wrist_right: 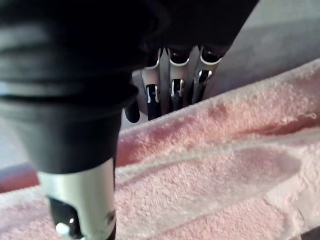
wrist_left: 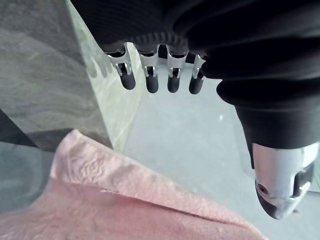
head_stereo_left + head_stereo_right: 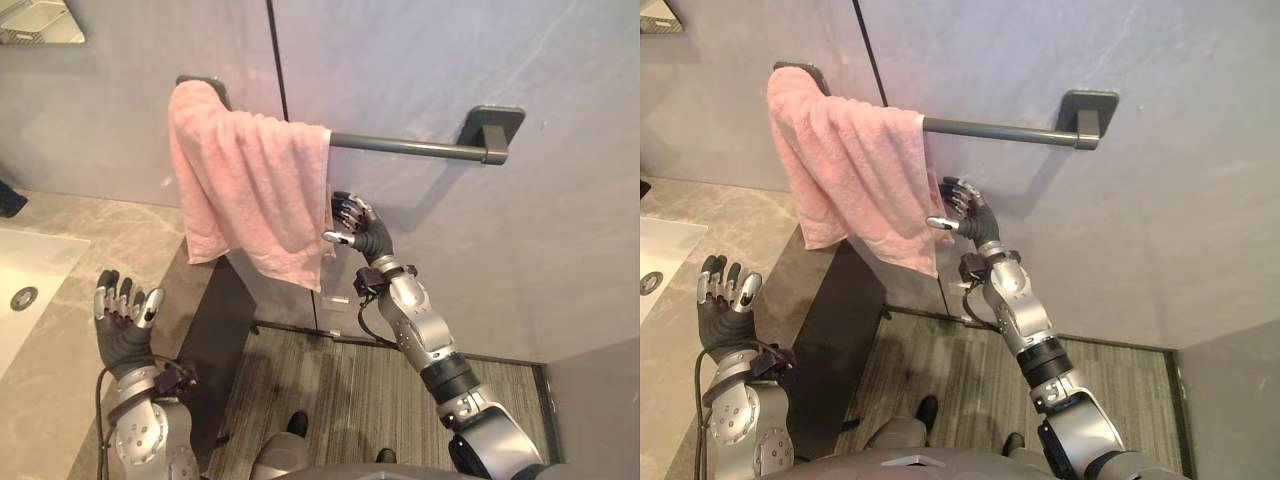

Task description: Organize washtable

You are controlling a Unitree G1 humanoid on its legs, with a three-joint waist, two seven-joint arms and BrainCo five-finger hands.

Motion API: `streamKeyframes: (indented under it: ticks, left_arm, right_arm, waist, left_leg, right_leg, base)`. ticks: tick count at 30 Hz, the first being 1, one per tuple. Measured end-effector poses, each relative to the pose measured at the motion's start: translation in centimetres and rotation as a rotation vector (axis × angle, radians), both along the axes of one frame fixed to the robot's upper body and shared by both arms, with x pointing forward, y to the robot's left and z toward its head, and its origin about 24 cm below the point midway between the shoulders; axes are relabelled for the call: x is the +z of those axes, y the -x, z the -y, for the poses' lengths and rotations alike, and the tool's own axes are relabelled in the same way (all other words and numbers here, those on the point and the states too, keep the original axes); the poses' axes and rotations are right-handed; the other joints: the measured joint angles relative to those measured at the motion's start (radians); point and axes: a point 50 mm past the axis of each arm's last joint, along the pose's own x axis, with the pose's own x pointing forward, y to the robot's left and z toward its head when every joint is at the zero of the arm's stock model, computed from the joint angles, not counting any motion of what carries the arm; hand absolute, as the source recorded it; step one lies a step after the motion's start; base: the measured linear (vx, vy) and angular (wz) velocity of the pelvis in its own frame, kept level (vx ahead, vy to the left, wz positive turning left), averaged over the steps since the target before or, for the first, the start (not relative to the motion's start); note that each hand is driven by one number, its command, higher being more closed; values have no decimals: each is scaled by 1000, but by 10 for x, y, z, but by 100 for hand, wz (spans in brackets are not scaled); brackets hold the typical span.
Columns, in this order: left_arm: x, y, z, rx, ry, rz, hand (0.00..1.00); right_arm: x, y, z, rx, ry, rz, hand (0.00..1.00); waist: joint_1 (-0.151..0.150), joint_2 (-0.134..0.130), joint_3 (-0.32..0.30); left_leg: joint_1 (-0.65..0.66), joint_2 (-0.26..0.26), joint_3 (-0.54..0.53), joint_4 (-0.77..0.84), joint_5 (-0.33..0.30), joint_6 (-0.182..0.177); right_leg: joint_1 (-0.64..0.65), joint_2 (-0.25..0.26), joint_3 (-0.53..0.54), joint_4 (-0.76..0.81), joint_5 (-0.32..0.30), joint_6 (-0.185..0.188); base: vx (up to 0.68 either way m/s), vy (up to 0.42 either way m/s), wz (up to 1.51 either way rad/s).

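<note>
Touching towel (image 3: 250, 190), right hand (image 3: 364, 234) — fingers (image 1: 173, 86) straight

No text, number, brand or sign can be read on any surface in these views. One small pale rectangle (image 3: 338, 299) is seen on the grey wall (image 3: 560, 240), below the fingers (image 3: 347, 211) of the right hand (image 3: 364, 231) and near them. It is too small for any print on it to be made out.
</note>
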Motion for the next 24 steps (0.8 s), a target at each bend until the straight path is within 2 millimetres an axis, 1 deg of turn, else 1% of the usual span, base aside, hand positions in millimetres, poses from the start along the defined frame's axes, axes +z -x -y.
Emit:
streamKeyframes:
  ticks: [2,4,5,8,10,14,17,20,24]
  left_arm:
    - [3,-2,0,2,22,28,0]
    - [6,-2,0,2,25,39,0]
    - [7,-4,0,-1,24,49,0]
    - [11,-3,1,-2,21,64,0]
    - [11,-4,1,-3,22,65,0]
    - [12,-4,2,-3,25,68,0]
    - [15,-3,3,2,23,83,0]
    - [18,-2,3,4,21,93,0]
    - [17,-2,3,6,25,89,0]
  right_arm:
    - [6,-1,-6,21,3,16,0]
    - [7,-4,-9,23,8,14,0]
    - [7,-6,-10,22,17,5,100]
    - [11,-6,-15,38,25,14,100]
    - [18,-8,-19,54,31,39,100]
    - [22,-9,-22,45,21,45,100]
    - [28,-10,-27,44,4,56,100]
    - [30,-9,-30,46,-9,56,100]
    - [30,-10,-29,34,-11,54,100]
  waist:
    - [8,1,3]
    - [17,1,4]
    - [27,1,4]
    - [34,1,13]
    - [34,1,30]
    - [46,1,31]
    - [52,1,31]
    - [54,1,31]
    - [54,1,31]
  left_leg:
    - [-1,-1,-3,-3,1,0]
    - [-1,-1,-2,-4,1,0]
    - [-2,-1,-1,-5,1,0]
    - [-2,-1,-1,-7,1,0]
    - [-3,0,1,-8,2,1]
    - [-8,-1,5,-9,2,1]
    - [-7,-1,2,-11,2,1]
    - [0,-1,-3,-15,2,1]
    - [7,-4,-8,-15,3,2]
  right_leg:
    - [0,0,1,-1,0,0]
    - [-1,0,2,-3,0,0]
    - [-2,0,3,-4,0,0]
    - [-2,0,3,-6,1,0]
    - [-2,1,6,-13,6,-1]
    - [-2,0,7,-26,13,0]
    - [0,0,6,-29,13,0]
    - [7,-1,6,-28,13,0]
    - [16,-3,5,-28,13,0]
  base:
    - [5,8,6]
    - [0,0,0]
    - [0,0,0]
    - [0,0,0]
    - [-3,8,-3]
    - [8,0,0]
    - [32,-6,3]
    - [21,4,6]
    - [0,11,4]
